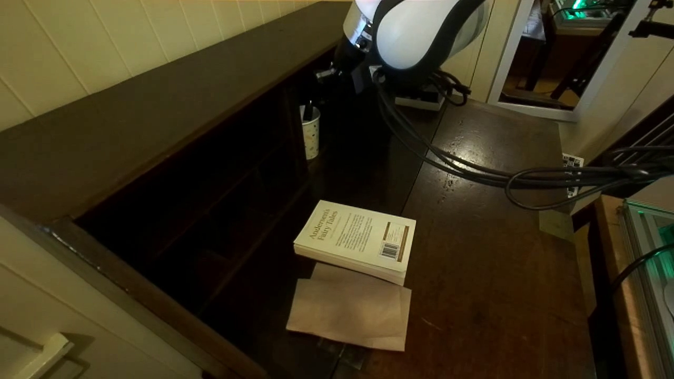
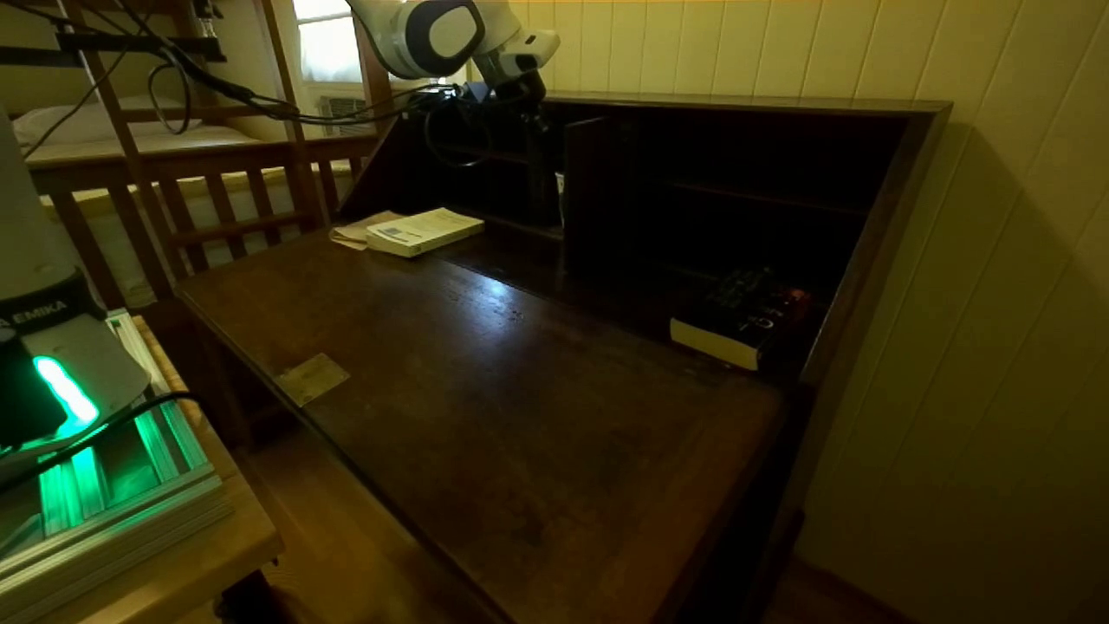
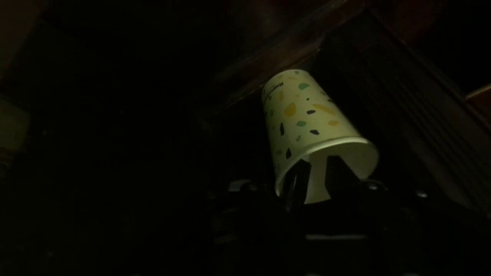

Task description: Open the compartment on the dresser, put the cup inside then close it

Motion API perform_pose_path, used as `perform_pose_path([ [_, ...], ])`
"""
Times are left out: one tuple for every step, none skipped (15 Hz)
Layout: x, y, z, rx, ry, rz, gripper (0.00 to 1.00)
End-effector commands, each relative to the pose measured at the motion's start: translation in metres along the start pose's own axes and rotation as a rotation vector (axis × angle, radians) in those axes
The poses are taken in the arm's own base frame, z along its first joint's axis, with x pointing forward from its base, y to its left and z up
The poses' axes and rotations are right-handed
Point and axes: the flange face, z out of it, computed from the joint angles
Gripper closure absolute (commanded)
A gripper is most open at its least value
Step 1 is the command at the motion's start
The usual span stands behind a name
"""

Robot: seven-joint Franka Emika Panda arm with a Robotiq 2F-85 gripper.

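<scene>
Dark wooden desk [image 1: 500,263], speckled white cup [image 1: 311,138] upright just beside dark panel [image 2: 591,186], under the end effector [image 3: 318,159], jaws parted, both tips at cup's mouth.

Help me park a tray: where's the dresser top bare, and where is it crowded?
The dresser top is bare between the pale rectangle and the black book, and between that rectangle and the white book. Crowded: beside that book, where brown paper lies, and by the upright divider, with the gripper at the mouth of the cup.
</scene>
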Motion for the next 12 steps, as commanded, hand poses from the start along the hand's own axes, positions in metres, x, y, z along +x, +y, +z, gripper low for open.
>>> perform_pose_path([
  [-0.019, 0.005, -0.026, 0.004, -0.036, 0.007, 0.55],
  [-0.022, 0.006, -0.03, 0.004, -0.042, 0.006, 0.55],
  [-0.028, 0.008, -0.035, 0.007, -0.053, 0.004, 0.51],
  [-0.032, 0.01, -0.04, 0.01, -0.064, 0.004, 0.47],
  [-0.037, 0.012, -0.045, 0.011, -0.076, 0.003, 0.34],
  [-0.042, 0.015, -0.05, 0.01, -0.089, -0.001, 0.23],
  [-0.048, 0.019, -0.054, 0.004, -0.108, -0.005, 0.16],
  [-0.052, 0.023, -0.058, 0.005, -0.125, -0.008, 0.08],
  [-0.056, 0.028, -0.062, -0.005, -0.14, -0.01, 0.02],
  [-0.058, 0.034, -0.065, -0.016, -0.15, -0.012, 0.0],
  [-0.061, 0.038, -0.07, -0.016, -0.167, -0.02, 0.0],
  [-0.063, 0.045, -0.074, -0.027, -0.176, -0.036, 0.0],
])
